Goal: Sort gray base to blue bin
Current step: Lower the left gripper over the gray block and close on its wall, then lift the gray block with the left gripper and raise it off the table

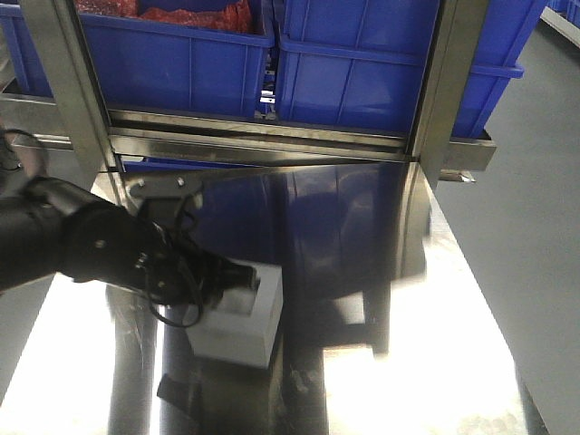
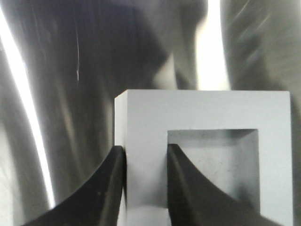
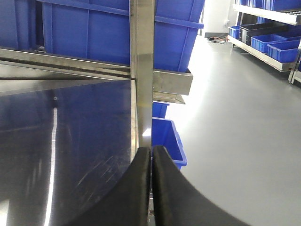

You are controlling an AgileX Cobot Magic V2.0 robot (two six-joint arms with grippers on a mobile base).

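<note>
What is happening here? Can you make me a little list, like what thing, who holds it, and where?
thing: gray base, square hollow in its top
left gripper: shut on one wall of the base, one finger outside, one in the hollow
right gripper: shut, holding nothing, well short of the steel post
surface: shiny steel table
behind: blue crates on the rack
lifted off the table: yes
</note>
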